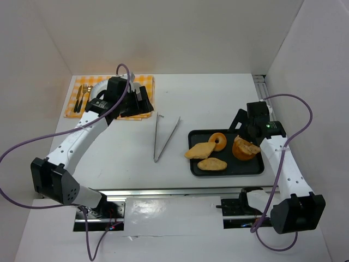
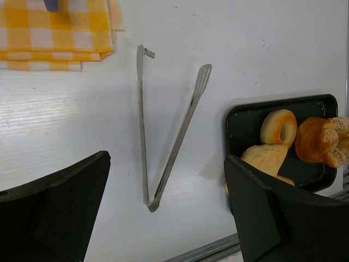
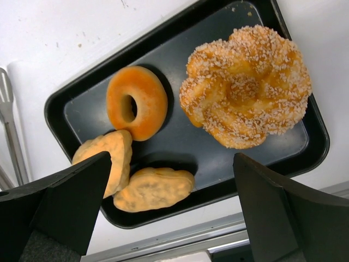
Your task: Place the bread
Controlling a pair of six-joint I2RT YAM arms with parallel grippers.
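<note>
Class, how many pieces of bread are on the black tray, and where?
4. On the tray: a ring doughnut far-centre, a sugared bun at the right, one flat piece at the left, another flat piece near-centre. None appears hidden.

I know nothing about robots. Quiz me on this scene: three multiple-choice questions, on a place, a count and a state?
1. Where are the tongs? A on the tray; B on the table between cloth and tray; C on the cloth.
2. Bread pieces on the tray? A two; B four; C six.
3. The right gripper is? A open, empty; B shut on bread; C holding tongs.
Answers: B, they lie on the white table; B, four are countable; A, its fingers stand apart, nothing between.
</note>
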